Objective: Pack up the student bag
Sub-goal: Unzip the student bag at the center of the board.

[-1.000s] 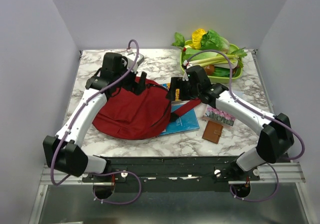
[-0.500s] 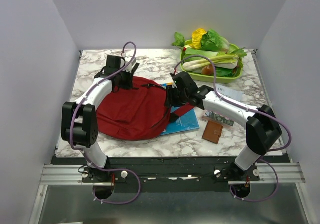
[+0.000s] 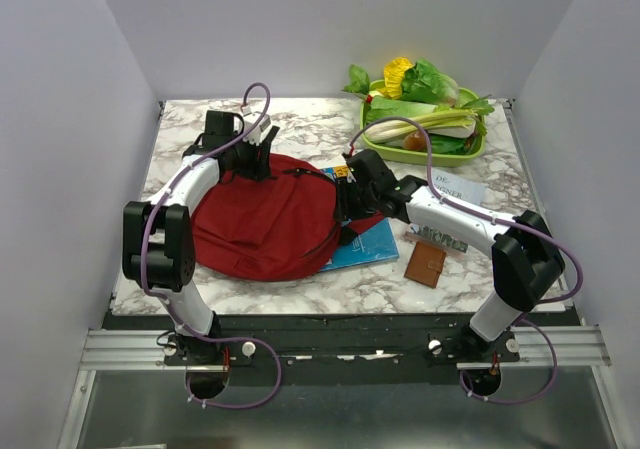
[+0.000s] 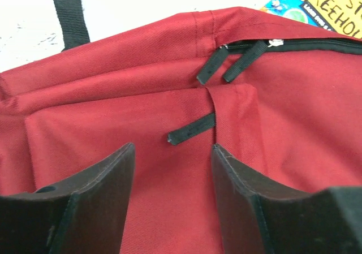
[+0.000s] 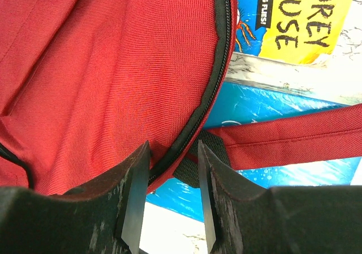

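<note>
L end effector half-open, nothing pinched; student bag fabric right under tips, pull tab just ahead. R end effector narrow, astride bag's zip rim, can't tell if clamped. Risk: R catches strap just beside its tips, dragging book.

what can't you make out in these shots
- Right wrist view: the right claw straddles the zip edge of the student bag; its fingers hide the contact, so a grip is unclear.
- Left wrist view: the left claw is over red fabric; touching or hovering, cannot tell.
- Top view: the blue book lies mostly under the bag; the frame edge cuts the yellow book's title in both wrist views.
- Top view: the brown wallet is too small for detail.
</note>
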{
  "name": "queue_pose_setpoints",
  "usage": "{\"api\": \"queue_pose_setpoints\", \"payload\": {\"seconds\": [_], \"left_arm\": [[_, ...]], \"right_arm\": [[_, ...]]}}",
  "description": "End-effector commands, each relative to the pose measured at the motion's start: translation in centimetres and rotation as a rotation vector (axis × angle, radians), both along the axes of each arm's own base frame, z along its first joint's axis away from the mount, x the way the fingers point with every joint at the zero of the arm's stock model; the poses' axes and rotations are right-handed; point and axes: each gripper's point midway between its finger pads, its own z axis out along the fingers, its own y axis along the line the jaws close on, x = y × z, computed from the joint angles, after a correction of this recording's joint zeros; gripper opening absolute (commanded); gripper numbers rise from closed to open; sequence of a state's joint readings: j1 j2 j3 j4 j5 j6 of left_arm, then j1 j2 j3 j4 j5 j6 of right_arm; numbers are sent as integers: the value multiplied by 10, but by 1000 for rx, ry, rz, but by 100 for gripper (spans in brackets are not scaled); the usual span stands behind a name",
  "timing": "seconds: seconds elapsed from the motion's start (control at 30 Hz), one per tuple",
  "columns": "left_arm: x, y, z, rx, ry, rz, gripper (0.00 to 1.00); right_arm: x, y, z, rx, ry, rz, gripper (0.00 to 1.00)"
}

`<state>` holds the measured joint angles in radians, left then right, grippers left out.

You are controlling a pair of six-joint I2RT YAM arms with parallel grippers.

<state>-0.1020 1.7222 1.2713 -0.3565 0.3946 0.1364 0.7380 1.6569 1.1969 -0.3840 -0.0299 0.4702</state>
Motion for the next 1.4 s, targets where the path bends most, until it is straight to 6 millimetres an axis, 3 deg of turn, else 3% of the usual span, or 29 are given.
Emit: {"api": "queue_pose_setpoints", "payload": {"seconds": [0.0,0.23,0.5,0.93,1.13,1.23,1.37], "left_arm": [[-11,-10,-6,-15,20,-105,66],[-9,-14,-16,-29,63,-118,65],[-4,-19,-20,-55,63,-116,41],[6,-28,-19,-69,64,-108,41],[6,-28,-20,-64,65,-108,35],[5,-27,-22,-58,65,-105,24],[5,-24,-21,-51,58,-91,0]], "right_arm": [[3,-2,5,-13,-29,0,47],[3,-1,7,-8,-33,0,47],[2,-2,8,-7,-36,2,45],[2,-1,8,-2,-38,1,42],[2,-1,8,0,-38,-1,41],[1,-1,6,0,-36,-1,39],[1,-2,5,-2,-36,1,36]]}}
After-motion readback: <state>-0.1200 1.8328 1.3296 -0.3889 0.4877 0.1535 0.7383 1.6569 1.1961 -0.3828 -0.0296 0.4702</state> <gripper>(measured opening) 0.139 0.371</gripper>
